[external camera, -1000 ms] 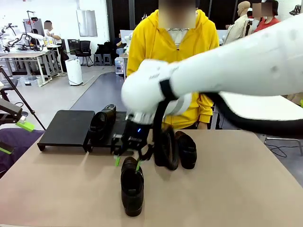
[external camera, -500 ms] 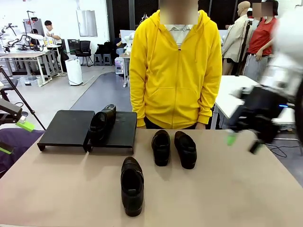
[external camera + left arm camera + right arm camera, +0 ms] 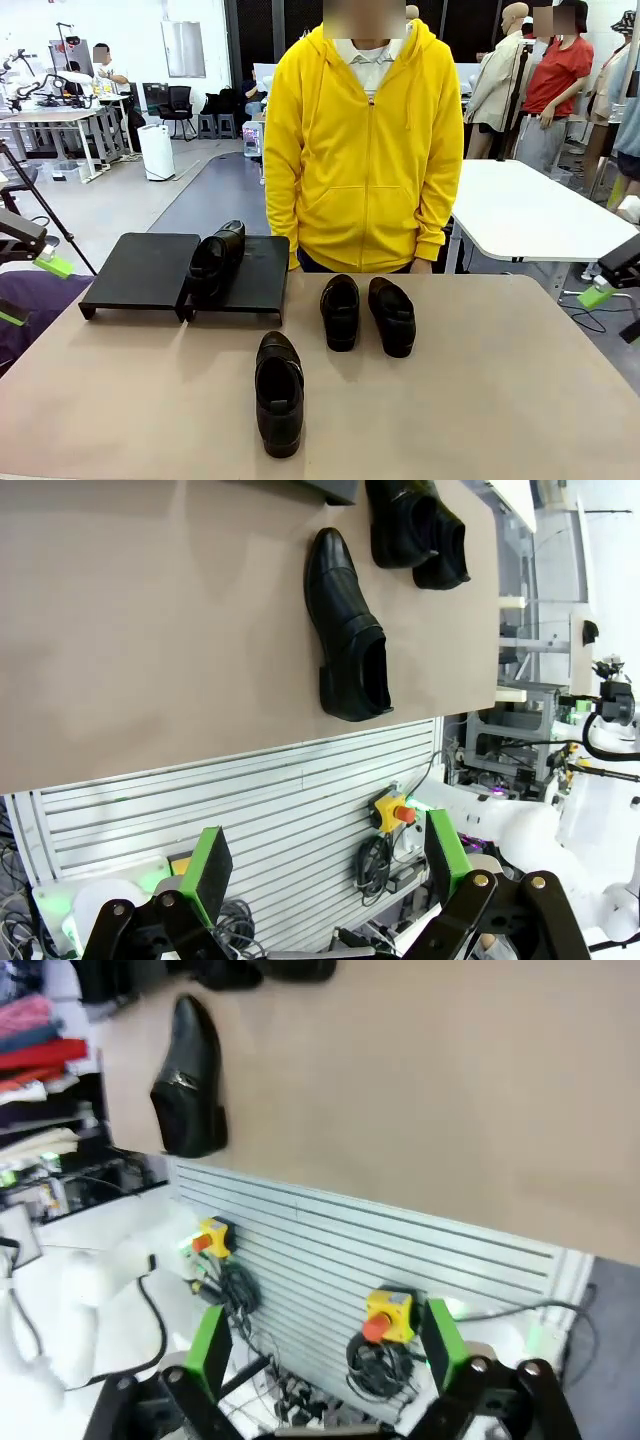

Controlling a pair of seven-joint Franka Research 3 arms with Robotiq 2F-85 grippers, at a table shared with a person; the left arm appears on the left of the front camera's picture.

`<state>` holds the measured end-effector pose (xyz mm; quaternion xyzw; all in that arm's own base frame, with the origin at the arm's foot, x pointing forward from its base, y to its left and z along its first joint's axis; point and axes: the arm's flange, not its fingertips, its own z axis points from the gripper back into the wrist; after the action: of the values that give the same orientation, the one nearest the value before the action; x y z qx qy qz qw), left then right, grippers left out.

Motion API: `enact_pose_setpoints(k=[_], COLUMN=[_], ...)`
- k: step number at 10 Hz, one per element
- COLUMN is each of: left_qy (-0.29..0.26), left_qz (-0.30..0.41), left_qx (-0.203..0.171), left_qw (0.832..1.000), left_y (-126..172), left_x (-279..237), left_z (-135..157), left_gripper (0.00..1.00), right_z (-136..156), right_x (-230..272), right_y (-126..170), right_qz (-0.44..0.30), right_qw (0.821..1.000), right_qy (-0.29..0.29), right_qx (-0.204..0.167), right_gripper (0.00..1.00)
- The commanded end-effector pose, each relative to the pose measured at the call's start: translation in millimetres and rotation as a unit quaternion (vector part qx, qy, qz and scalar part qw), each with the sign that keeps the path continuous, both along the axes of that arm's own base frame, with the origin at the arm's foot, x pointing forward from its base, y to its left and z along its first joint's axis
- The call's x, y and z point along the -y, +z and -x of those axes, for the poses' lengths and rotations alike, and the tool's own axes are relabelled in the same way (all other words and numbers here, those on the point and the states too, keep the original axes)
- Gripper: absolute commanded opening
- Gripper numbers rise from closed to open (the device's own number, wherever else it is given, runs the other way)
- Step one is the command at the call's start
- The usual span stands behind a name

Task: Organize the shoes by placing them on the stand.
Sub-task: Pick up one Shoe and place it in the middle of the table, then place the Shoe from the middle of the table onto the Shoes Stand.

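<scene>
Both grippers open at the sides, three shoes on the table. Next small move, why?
I'd probably lower the open left gripper toward the lone shoe nearest the robot: it lies apart from the pair, and the stand, holding just one shoe with much of it bare, sits on that arm's side.

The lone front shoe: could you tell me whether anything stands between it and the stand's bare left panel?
Nothing visible does: only table surface lies between the lone shoe and the stand.
</scene>
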<state>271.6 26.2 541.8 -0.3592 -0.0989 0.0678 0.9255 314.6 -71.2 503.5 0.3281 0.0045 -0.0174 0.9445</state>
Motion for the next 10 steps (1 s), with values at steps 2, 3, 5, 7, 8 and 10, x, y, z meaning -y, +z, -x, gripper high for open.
enact_pose_setpoints(k=[2, 3, 5, 7, 8, 10], left_qy=[-0.003, -0.003, -0.003, -0.003, 0.000, 0.008], left_qz=[-0.004, -0.004, -0.004, -0.004, 0.000, -0.039], left_qx=[-0.003, -0.003, -0.003, -0.003, 0.000, -0.116], left_qw=[1.000, 1.000, 1.000, 1.000, 1.000, 0.992], left_y=[0.7, 0.7, 0.7, 0.7, 0.0, 15.7], left_x=[-2.1, -2.1, -2.1, -2.1, 0.0, 102.6], left_z=[1.1, 1.1, 1.1, 1.1, 0.0, -23.1], left_gripper=[1.00, 1.00, 1.00, 1.00, 1.00, 1.00], right_z=[0.8, 0.8, 0.8, 0.8, 0.8, 0.8], right_x=[-19.1, -19.1, -19.1, -19.1, -19.1, -19.1], right_y=[8.7, 8.7, 8.7, 8.7, 8.7, 8.7], right_qz=[0.018, 0.018, 0.018, 0.018, 0.018, 0.018], right_qw=[0.999, 0.999, 0.999, 0.999, 0.999, 0.999], right_qy=[0.028, 0.028, 0.028, 0.028, 0.028, 0.028], right_qx=[-0.011, -0.011, -0.011, -0.011, -0.011, -0.011], right_gripper=[1.00, 1.00, 1.00, 1.00, 1.00, 1.00])
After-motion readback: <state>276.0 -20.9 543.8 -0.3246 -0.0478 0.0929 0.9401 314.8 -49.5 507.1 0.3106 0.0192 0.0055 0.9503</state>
